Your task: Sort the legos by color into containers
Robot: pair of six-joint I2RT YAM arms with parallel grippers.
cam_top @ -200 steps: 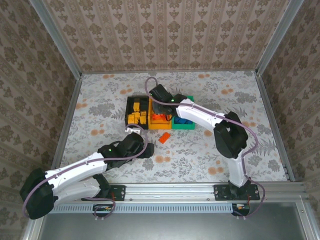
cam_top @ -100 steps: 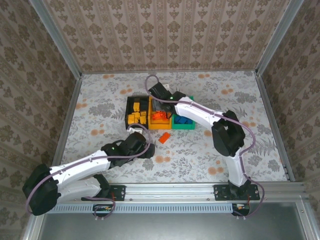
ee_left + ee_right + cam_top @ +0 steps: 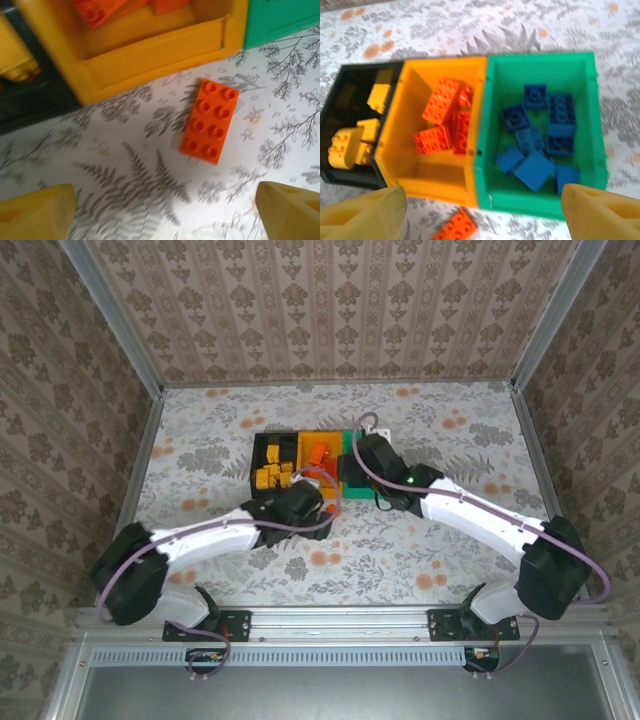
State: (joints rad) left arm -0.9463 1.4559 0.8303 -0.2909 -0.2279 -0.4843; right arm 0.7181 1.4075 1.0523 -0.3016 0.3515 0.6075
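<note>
Three bins stand side by side: black [image 3: 350, 176] with yellow legos [image 3: 345, 142], yellow-orange [image 3: 435, 180] with red-orange legos [image 3: 445, 120], green [image 3: 530, 202] with blue legos [image 3: 540, 135]. One red-orange lego [image 3: 210, 121] lies flat on the table just in front of the yellow-orange bin [image 3: 160, 55], also at the bottom of the right wrist view [image 3: 455, 227]. My left gripper [image 3: 167, 215] is open just short of this brick, nothing between its fingers. My right gripper [image 3: 482, 215] is open and empty, above the green bin. From above, left gripper [image 3: 318, 510] and right gripper [image 3: 358, 465] are close together.
The bins sit mid-table on a floral cloth [image 3: 450, 430]. The green bin's corner [image 3: 280, 20] and the black bin [image 3: 30, 100] flank the yellow-orange one in the left wrist view. Metal rails [image 3: 140, 470] and patterned walls enclose the table.
My right arm has swung from over the yellow-orange bin to over the green bin, its elbow moving right. My left gripper has advanced up to the loose red-orange brick.
</note>
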